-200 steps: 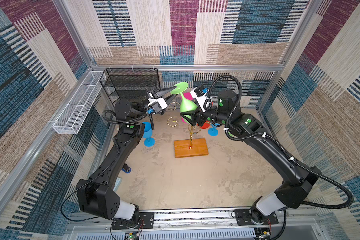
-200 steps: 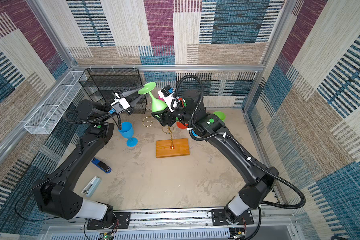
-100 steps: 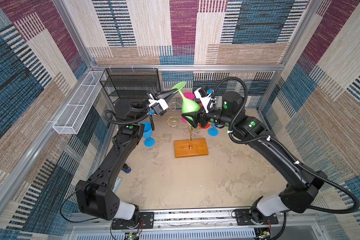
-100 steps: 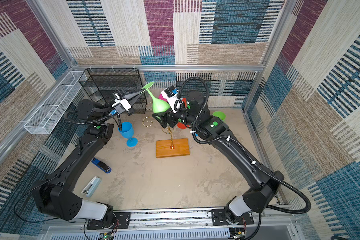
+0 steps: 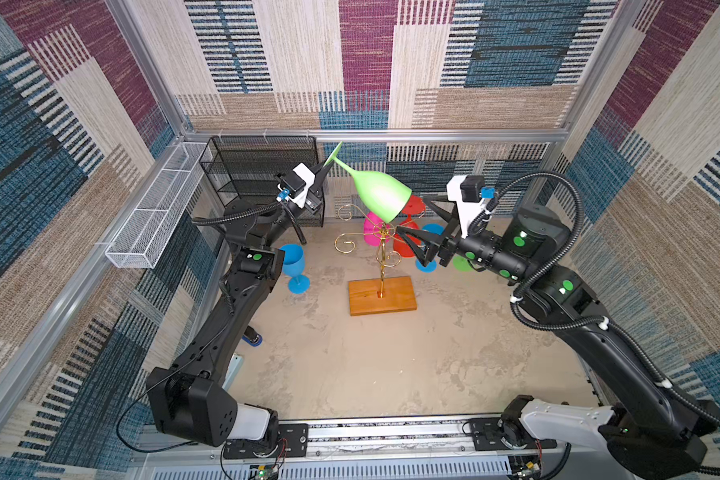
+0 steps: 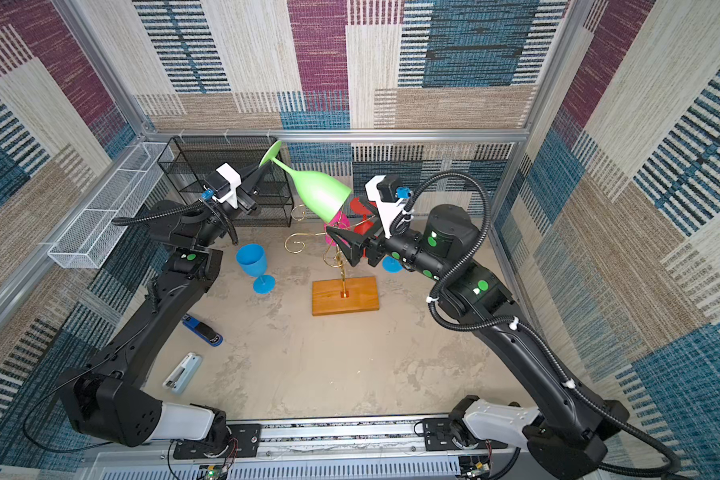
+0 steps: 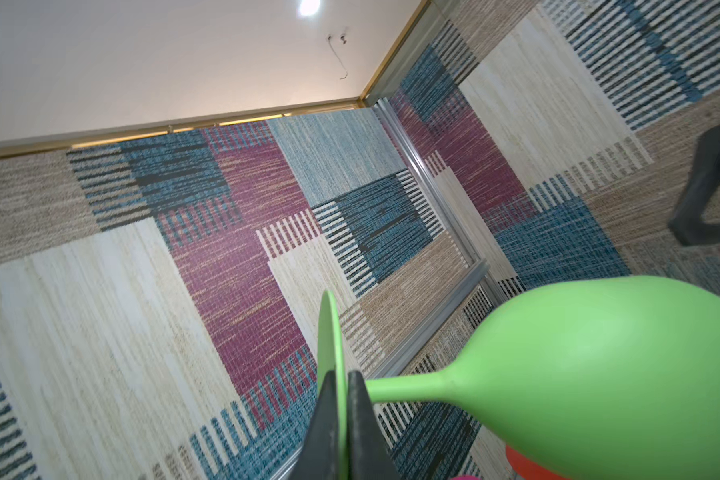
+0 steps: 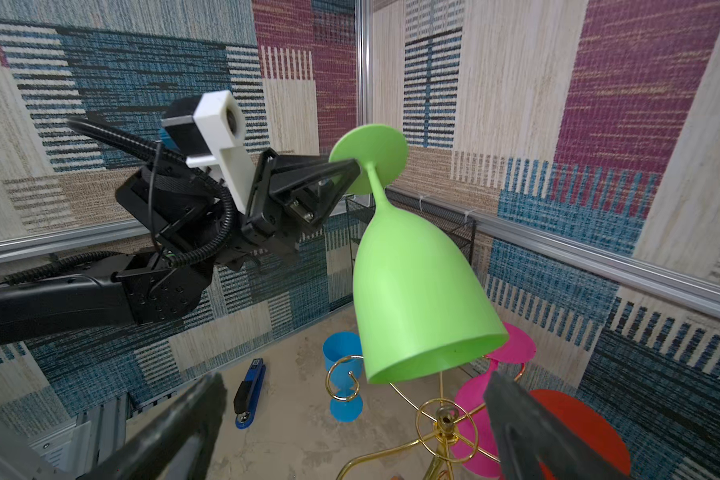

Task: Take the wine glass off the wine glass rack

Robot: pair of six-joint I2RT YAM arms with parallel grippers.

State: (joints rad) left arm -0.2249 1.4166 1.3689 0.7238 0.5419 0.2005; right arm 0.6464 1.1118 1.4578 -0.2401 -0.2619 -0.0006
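Wine glass point(image 5: 381, 195): bright green, opaque, thin stem. Held aloft and tilted, foot up, mouth down over the top of the wine glass rack point(image 5: 391, 300).
Left wrist view: left jaws clenched edge-on across the glass's foot disc; no other view shows this grip so plainly.
Right wrist view: mouth rim just above the rack's gold top ring; cannot tell if it touches a wire arm.
Right jaws: released, spread wide, empty, beside the bowl's rim.
Both top views: rack's wooden base sits on the tabletop point(image 5: 391, 365); blue glass point(image 5: 294, 266) upright between rack and left arm.
A top view: white stapler point(image 6: 181, 374) by the left arm.
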